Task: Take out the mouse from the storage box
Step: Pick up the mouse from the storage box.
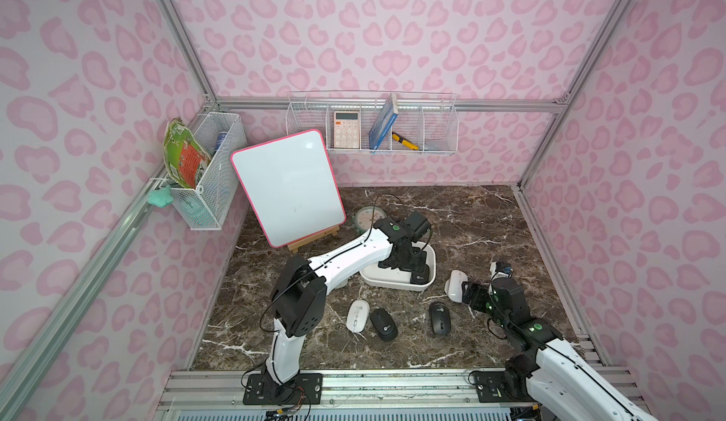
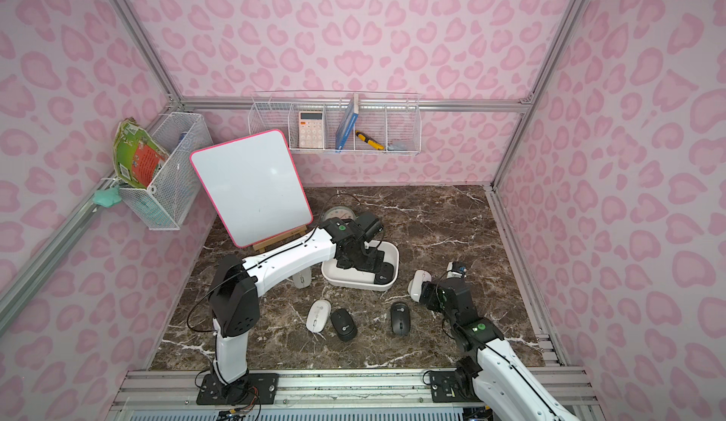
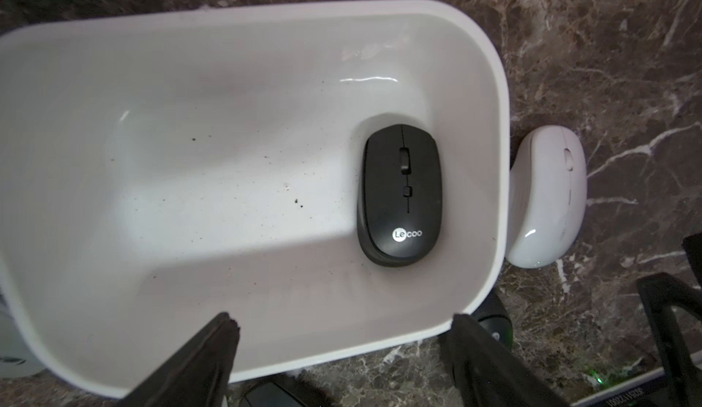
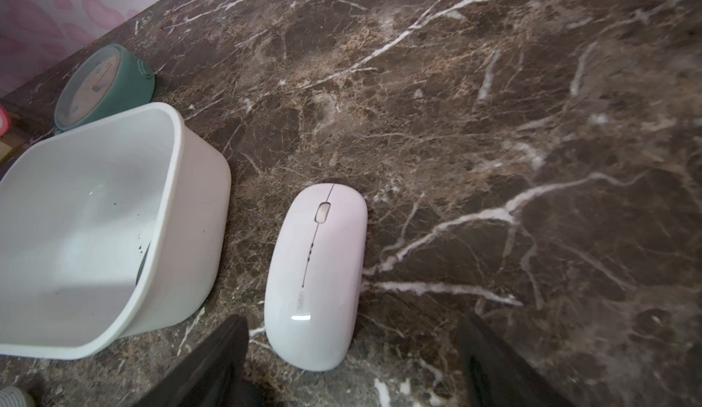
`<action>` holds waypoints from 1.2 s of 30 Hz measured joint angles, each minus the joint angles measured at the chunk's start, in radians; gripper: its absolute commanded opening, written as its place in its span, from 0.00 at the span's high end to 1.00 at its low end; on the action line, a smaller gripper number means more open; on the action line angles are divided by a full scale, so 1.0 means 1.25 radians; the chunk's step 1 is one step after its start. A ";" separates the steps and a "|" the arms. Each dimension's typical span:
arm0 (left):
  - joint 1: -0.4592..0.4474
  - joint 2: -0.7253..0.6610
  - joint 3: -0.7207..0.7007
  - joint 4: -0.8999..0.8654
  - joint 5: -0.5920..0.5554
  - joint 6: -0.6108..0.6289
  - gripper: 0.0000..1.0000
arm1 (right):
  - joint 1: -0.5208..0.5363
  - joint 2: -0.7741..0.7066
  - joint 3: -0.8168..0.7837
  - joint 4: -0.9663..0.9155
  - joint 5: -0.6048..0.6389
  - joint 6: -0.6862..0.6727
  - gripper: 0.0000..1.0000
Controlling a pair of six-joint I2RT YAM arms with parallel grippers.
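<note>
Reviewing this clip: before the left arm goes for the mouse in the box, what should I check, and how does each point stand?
1. Target present: ok. One black mouse lies flat in the storage box, near one end wall.
2. Left gripper ready: ok. Its jaws are wide open above the box, with nothing between them.
3. Alignment on the mouse: not ok. In the left wrist view the mouse sits off-centre, toward one jaw.
4. Room for a jaw between the mouse and the end wall: cannot tell. The gap looks narrow.
5. Right gripper out of the way: ok. It is open and empty, outside the box by the white mouse.
</note>
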 measured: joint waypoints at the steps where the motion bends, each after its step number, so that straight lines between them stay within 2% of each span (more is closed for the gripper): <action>1: 0.000 0.013 0.006 -0.004 0.003 0.000 0.09 | -0.003 0.001 -0.003 0.005 -0.008 0.000 0.12; 18: 0.004 0.171 0.096 -0.016 0.073 0.015 0.20 | -0.009 0.005 -0.012 0.044 -0.026 -0.001 0.11; 25: 0.032 0.175 0.080 0.002 0.086 0.015 0.29 | -0.009 0.008 -0.013 0.049 -0.031 -0.001 0.11; 29: 0.046 0.149 0.047 0.013 0.062 0.015 0.28 | -0.010 0.008 -0.013 0.052 -0.031 -0.001 0.11; 36: 0.039 0.124 0.039 0.024 0.042 0.018 0.17 | -0.010 0.008 -0.015 0.055 -0.031 -0.001 0.11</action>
